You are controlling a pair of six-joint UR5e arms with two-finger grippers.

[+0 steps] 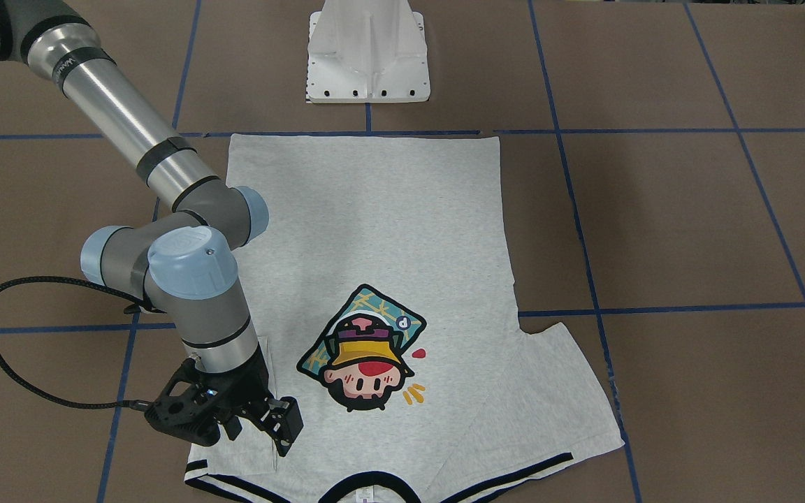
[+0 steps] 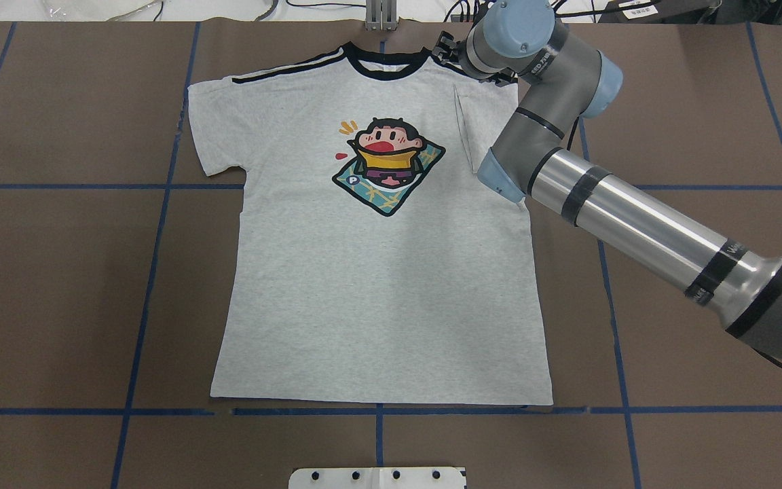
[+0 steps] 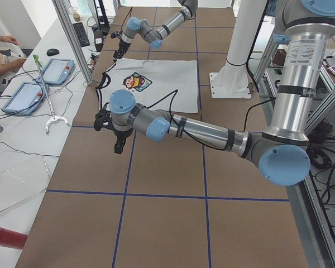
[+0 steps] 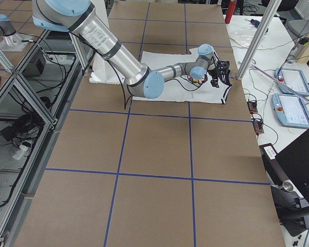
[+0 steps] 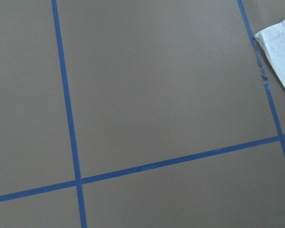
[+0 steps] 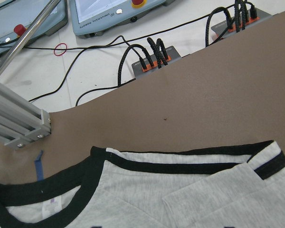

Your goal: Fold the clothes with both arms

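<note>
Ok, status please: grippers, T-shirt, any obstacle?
Right gripper open, above the folded-in sleeve. Left gripper off the T-shirt, open. T-shirt flat, nothing seen in the way.

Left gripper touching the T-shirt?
Apart. The exterior left view shows the left gripper hanging over bare table, with brown table showing between its fingers and the T-shirt.

The teach pendant [image 6: 109, 12] lying past the tabletop [image 6: 228, 80] is carrying the words "UNIVERSAL ROBOTS" along its lower rim. The cartoon print [image 2: 387, 165] on the T-shirt [image 2: 377, 305] is showing a small round badge [image 2: 352, 179] with a dark letter "P". Lettering on the black band [image 2: 709, 277] of the right arm [image 2: 635, 217] is coming out too blurred to read.
</note>
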